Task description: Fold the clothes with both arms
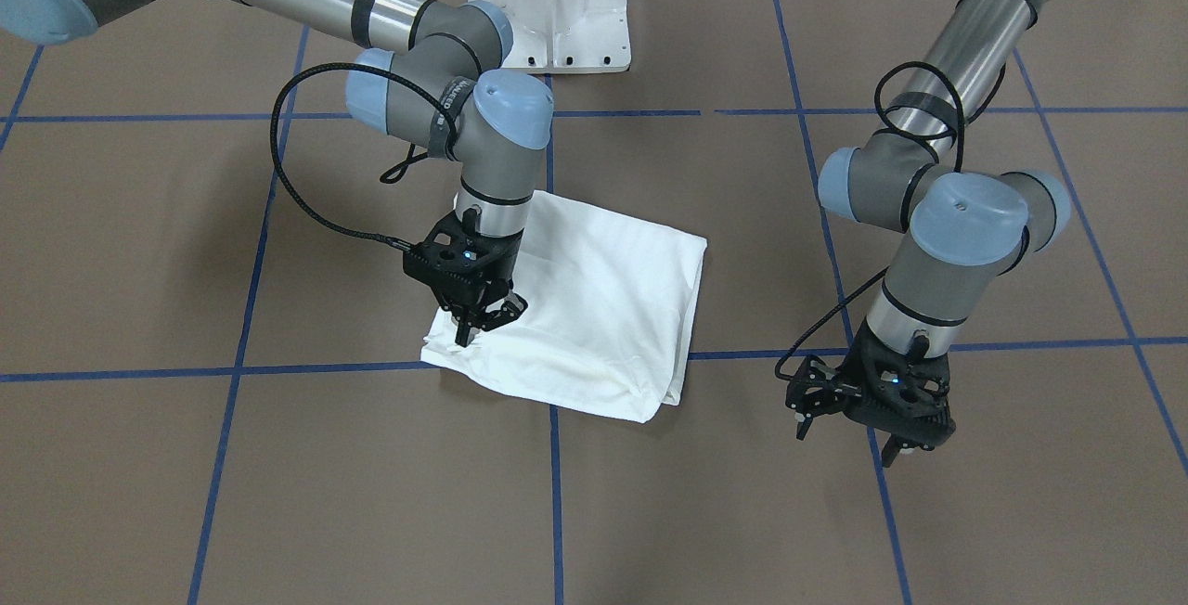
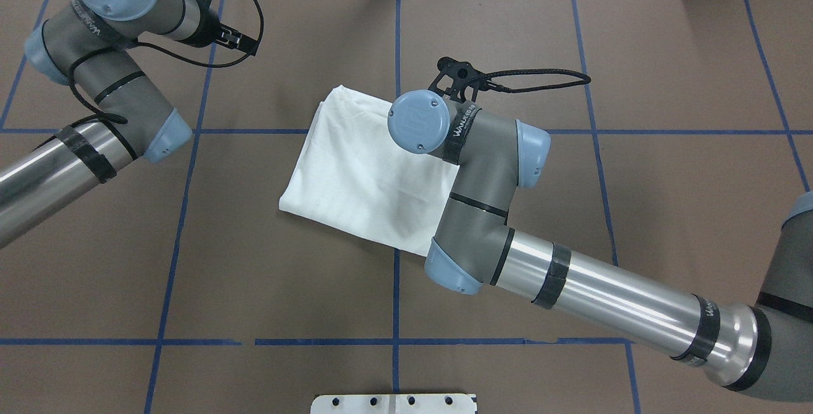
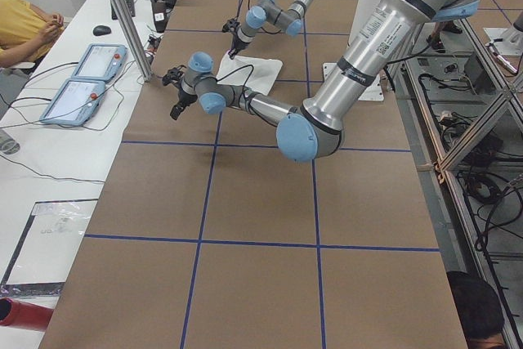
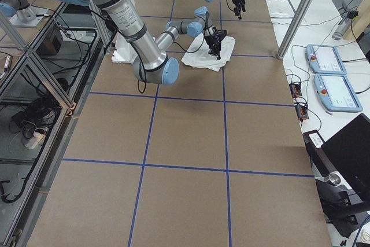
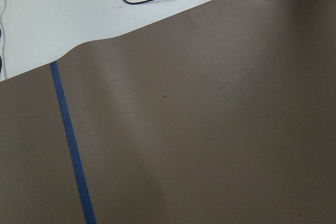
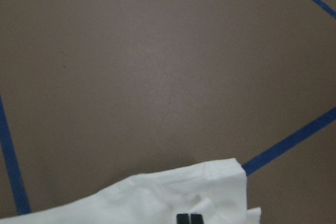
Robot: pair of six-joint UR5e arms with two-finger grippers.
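The white T-shirt (image 1: 603,308) lies folded into a rough rectangle on the brown table, also in the overhead view (image 2: 356,173); its print and collar are hidden. My right gripper (image 1: 478,325) stands on the shirt's corner nearest the operators. In the right wrist view its fingertips (image 6: 189,218) are pressed together on the cloth (image 6: 157,203). My left gripper (image 1: 849,438) hangs open and empty over bare table, well to the side of the shirt; its wrist view shows table, white bench and a black cable.
The white metal pedestal (image 1: 557,2) stands at the robot's side of the table. Blue tape lines (image 1: 552,484) cross the brown surface. An operator (image 3: 24,26) and two control pendants (image 3: 82,79) are on the white bench beyond the far edge.
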